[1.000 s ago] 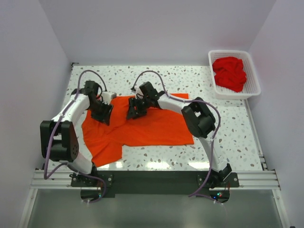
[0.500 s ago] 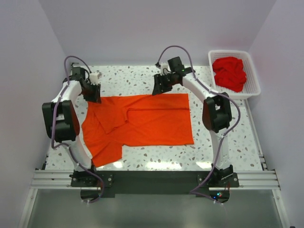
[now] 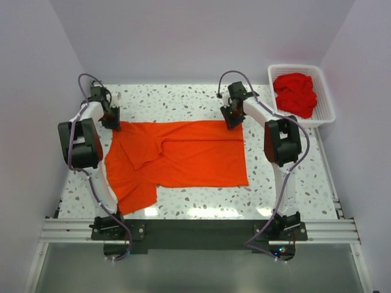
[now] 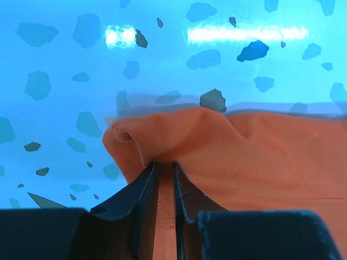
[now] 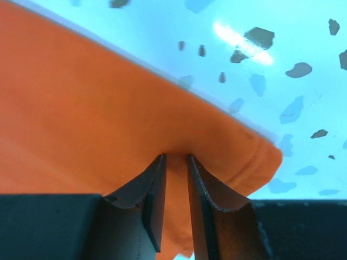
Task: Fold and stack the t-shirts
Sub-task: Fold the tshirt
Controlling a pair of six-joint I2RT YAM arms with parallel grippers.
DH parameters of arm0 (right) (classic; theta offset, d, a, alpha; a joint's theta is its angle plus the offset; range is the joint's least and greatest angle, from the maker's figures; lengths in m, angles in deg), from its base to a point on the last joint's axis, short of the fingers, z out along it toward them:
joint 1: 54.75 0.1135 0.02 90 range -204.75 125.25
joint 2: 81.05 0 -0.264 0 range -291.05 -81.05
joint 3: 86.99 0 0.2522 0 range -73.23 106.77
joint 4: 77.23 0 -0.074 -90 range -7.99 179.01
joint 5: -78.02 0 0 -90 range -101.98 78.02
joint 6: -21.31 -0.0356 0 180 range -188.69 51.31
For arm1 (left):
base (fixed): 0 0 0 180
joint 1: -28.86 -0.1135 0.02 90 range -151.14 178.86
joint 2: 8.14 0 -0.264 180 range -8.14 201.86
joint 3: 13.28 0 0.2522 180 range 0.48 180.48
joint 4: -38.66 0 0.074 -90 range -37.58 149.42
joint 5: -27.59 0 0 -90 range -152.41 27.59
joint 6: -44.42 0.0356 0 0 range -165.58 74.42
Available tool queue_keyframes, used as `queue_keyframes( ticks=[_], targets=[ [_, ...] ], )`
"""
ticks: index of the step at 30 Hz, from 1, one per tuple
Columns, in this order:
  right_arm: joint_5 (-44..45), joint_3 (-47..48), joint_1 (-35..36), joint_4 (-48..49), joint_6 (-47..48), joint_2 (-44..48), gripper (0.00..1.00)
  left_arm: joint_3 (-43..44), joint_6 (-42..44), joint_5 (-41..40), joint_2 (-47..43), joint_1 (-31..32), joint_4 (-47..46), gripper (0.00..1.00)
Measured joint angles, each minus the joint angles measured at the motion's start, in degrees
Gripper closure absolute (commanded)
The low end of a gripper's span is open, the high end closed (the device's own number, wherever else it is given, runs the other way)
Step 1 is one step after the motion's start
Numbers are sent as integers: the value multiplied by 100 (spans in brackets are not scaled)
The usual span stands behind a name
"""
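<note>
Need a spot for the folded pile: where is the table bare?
Bare table: the far strip between the orange t-shirt and the back wall; the patch right of the shirt, in front of the basket; the near strip by the rail. Crowded: the shirt's far corners, pinched by the left gripper and right gripper.

left arm showing white shells, black joint housings | right arm wearing the same white and black | greyish-purple cables arcing off both wrists | black bases sitting bolted on a silver rail | left tool and right tool showing matte black tapered fingers
</note>
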Motion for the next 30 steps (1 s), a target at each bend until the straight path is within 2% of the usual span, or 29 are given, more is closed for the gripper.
queue_keyframes(
  ticks=[7,16,19,23,26,27,28,30],
  targets=[
    [708,485,-151,9,249,-402,77,275,-125,-22,184,-39,31,79],
    [1248,2081,-249,177,511,-1410,78,1641,-160,369,1091,-22,2,73],
    [1344,2507,-278,345,627,-1690,76,2002,-157,527,1322,-22,9,72],
    [1346,2566,-308,667,811,-1759,68,2481,-133,822,1611,-15,-2,66],
    [1239,2566,-337,835,872,-1759,58,2428,-35,1239,1569,-17,-68,49],
    [1172,2566,-341,901,872,-1740,54,2295,28,1379,1473,-17,-136,40],
    [1104,2564,-341,925,868,-1716,42,2057,94,1534,1287,-17,-264,34],
    [918,2494,-348,960,828,-1547,31,1641,254,1788,811,-17,-330,19]
  ],
)
